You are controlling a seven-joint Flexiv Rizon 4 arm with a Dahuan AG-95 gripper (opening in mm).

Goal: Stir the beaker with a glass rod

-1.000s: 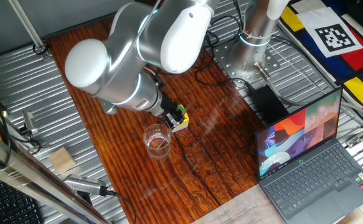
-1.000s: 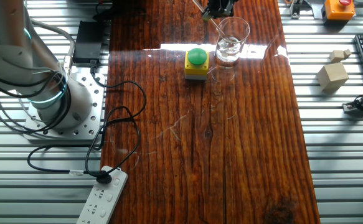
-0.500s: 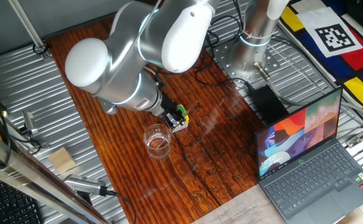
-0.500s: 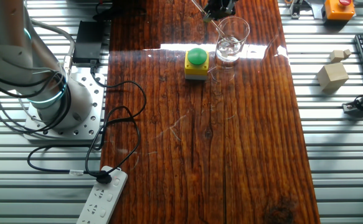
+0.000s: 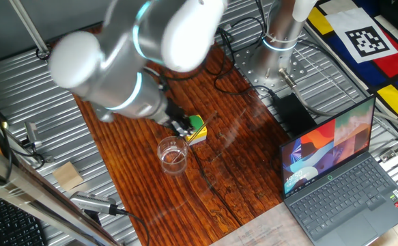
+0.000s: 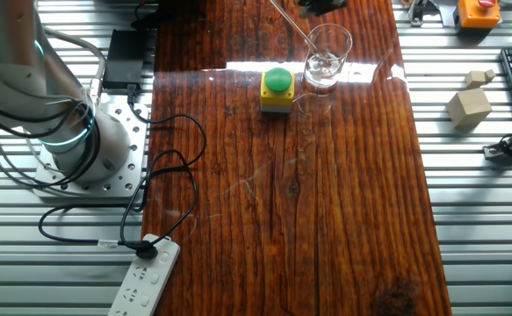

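Note:
The beaker [image 5: 173, 154] is a small clear glass on the wooden tabletop, beside the yellow button box [image 5: 196, 129]. It also shows in the other fixed view [image 6: 328, 57]. The glass rod [image 6: 296, 26] is a faint pale line. Its lower end rests inside the beaker and its upper end leans up-left out of the frame. In the one fixed view the rod is barely visible. My gripper [image 5: 179, 126] is blurred, just above and behind the beaker. In the other fixed view only its dark tip [image 6: 322, 4] shows at the top edge, apart from the rod and holding nothing.
An open laptop [image 5: 335, 171] stands at the right. A black cable [image 5: 209, 179] runs across the wood near the arm's base. Wooden blocks [image 6: 468, 104] lie on the metal slats. A power strip [image 6: 146, 279] and the arm's base [image 6: 80, 149] are at the left.
The arm has swung left and up, blurred by motion. The gripper has lifted away from the rod, which stays leaning in the beaker. The beaker and the button box have not moved.

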